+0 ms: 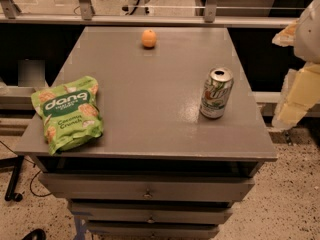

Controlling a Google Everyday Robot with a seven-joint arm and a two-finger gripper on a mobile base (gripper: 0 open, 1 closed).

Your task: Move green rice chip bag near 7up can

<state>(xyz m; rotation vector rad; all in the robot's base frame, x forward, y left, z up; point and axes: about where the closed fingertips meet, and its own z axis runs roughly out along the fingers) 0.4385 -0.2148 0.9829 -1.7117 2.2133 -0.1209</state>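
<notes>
The green rice chip bag [67, 113] lies flat at the front left corner of the grey cabinet top [150, 99], its "dang" lettering facing up. The 7up can [216, 93] stands upright on the right side of the top, well apart from the bag. My gripper [298, 91] shows as pale cream parts at the right edge of the view, off the cabinet's right side and to the right of the can. It touches nothing.
A small round orange fruit [148, 38] sits at the back middle of the top. Drawers [147, 189] run below the front edge. A rail with metal posts [150, 19] runs behind the cabinet. The floor around it is speckled.
</notes>
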